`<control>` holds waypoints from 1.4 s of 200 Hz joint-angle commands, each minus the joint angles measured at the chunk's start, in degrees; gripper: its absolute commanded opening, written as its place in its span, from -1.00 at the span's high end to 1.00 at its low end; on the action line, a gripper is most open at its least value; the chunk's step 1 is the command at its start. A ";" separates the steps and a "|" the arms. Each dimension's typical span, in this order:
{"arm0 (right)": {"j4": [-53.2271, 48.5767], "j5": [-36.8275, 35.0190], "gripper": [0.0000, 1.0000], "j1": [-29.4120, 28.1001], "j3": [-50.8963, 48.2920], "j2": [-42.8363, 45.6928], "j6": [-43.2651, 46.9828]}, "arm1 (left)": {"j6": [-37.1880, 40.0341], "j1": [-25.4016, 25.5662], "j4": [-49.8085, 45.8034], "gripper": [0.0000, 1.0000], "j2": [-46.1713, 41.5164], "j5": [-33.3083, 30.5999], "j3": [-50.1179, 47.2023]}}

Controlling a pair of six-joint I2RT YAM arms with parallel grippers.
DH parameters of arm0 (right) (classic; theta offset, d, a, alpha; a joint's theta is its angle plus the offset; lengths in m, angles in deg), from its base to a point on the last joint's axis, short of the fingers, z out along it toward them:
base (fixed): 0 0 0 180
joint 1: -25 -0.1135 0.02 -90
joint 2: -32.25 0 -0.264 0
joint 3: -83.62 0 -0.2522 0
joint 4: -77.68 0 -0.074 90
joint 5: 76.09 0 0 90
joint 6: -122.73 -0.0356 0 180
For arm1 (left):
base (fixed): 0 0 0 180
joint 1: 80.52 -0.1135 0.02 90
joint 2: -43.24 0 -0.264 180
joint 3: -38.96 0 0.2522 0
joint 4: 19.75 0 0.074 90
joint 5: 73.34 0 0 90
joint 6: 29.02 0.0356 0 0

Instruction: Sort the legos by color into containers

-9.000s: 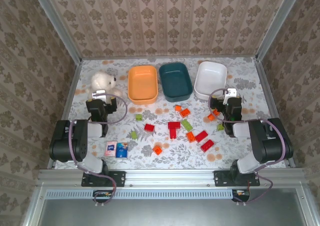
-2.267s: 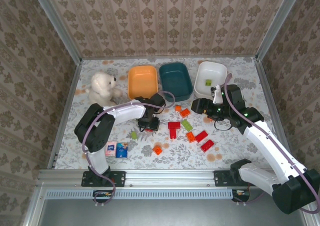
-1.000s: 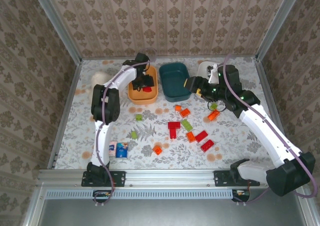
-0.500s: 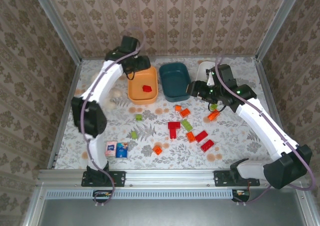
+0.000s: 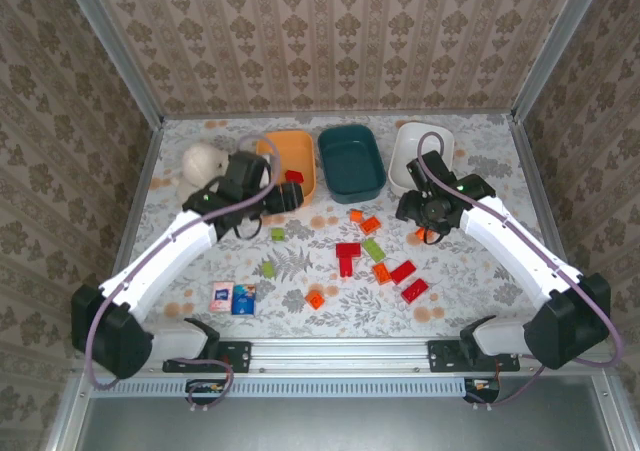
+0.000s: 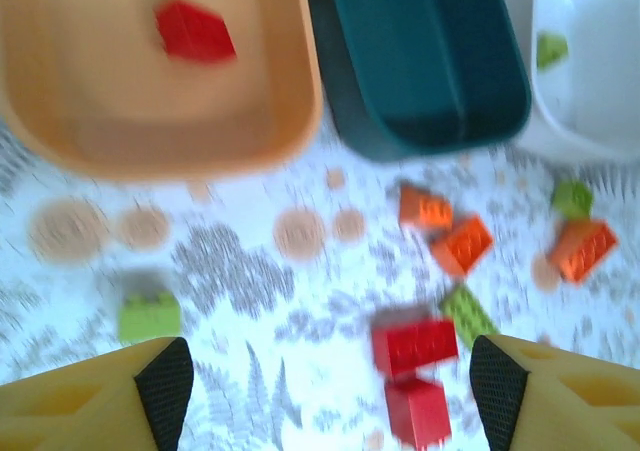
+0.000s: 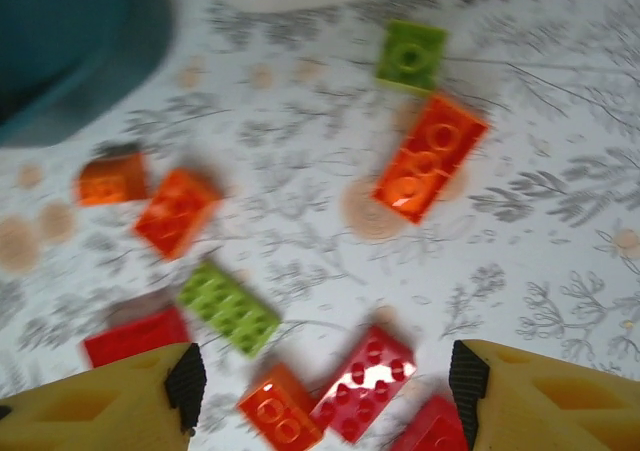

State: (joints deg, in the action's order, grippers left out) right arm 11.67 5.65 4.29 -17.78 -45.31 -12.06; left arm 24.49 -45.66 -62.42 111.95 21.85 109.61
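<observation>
Red, orange and light green legos lie scattered mid-table, among them a red pair point(image 5: 347, 256) and an orange brick point(image 5: 427, 233). The orange bowl point(image 5: 298, 143) holds one red brick point(image 6: 195, 31). The dark teal bowl point(image 5: 351, 161) looks empty. A green brick point(image 6: 551, 48) lies in the white bowl point(image 5: 432, 141). My left gripper point(image 5: 290, 195) hovers open at the orange bowl's near edge, nothing between its fingers point(image 6: 165, 391). My right gripper point(image 5: 416, 211) hangs open above the right-hand bricks; a red brick point(image 7: 365, 383) and an orange one point(image 7: 280, 416) lie below its gap.
A white stuffed bear point(image 5: 203, 161) sits at the back left, partly behind my left arm. A pink-and-blue packet point(image 5: 233, 297) lies near the front left. Metal frame rails and papered walls close in the table on three sides.
My left gripper let the red brick go in the orange bowl, lifted, and drew back toward the near side. My right gripper came down from the bowls toward the bricks on the right.
</observation>
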 commanded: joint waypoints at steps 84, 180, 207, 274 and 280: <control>14.40 4.16 -0.45 10.89 -4.82 -19.29 -6.00 | -5.96 2.96 5.35 -0.60 -14.09 -1.49 -10.75; 11.66 1.64 0.74 10.04 -4.22 -19.87 -10.40 | -5.61 3.02 5.00 -0.60 -13.28 -1.67 -10.31; 5.93 -4.39 0.74 2.66 0.49 -11.39 -8.25 | -5.74 2.94 3.37 -0.60 -13.59 -4.07 -9.74; 9.46 -1.01 0.66 -7.54 30.07 -31.10 7.19 | -9.03 -0.12 -4.42 -0.60 -14.79 -10.81 -8.83; 8.28 -0.54 0.66 -7.19 33.76 -34.23 7.99 | -9.16 -0.21 -5.25 -0.60 -15.06 -11.25 -8.66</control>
State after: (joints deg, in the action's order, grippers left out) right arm 22.17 3.40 -4.95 7.49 -67.96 -10.60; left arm 17.26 -44.90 -62.99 98.47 13.96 98.59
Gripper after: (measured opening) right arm 0.290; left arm 0.799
